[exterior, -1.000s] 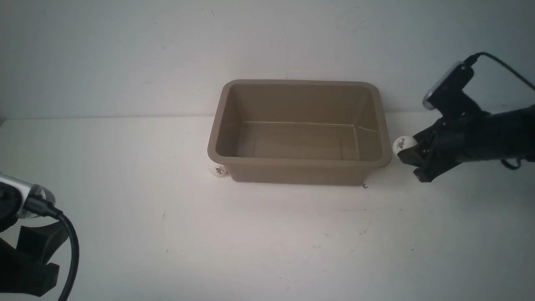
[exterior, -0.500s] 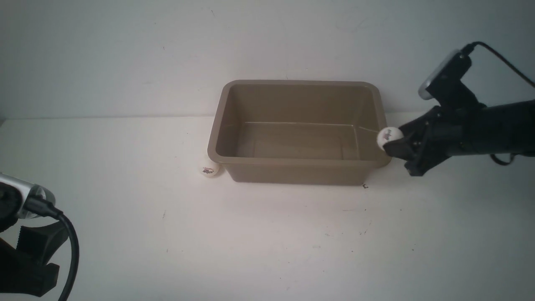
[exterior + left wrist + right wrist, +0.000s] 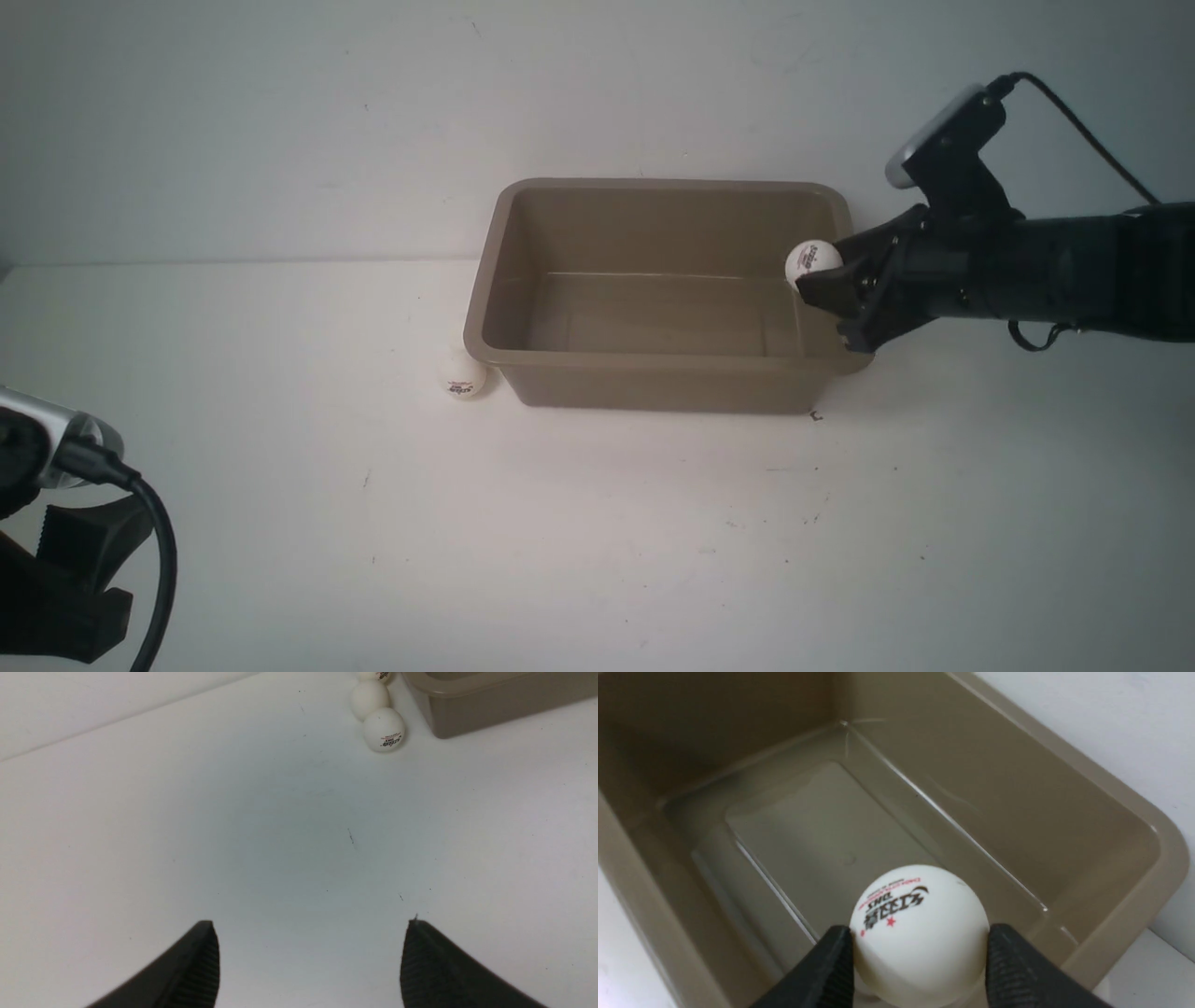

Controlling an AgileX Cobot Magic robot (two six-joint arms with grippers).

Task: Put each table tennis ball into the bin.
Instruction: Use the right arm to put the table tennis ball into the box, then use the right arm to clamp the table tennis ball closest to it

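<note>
The white table (image 3: 597,541) carries the bin (image 3: 667,359), which stands upright against the back wall. The right gripper (image 3: 822,275) reaches over the bin's right rim, its fingers clamped on the held ball (image 3: 920,933) above the bin's floor. The left gripper (image 3: 308,952) sits well apart from the bin, nearer the robot, fingers spread with nothing between them. Just beside the bin's left front corner, a logo ball (image 3: 384,729), a plain ball (image 3: 370,699) and a third ball (image 3: 376,675) lie in a row on the table.
</note>
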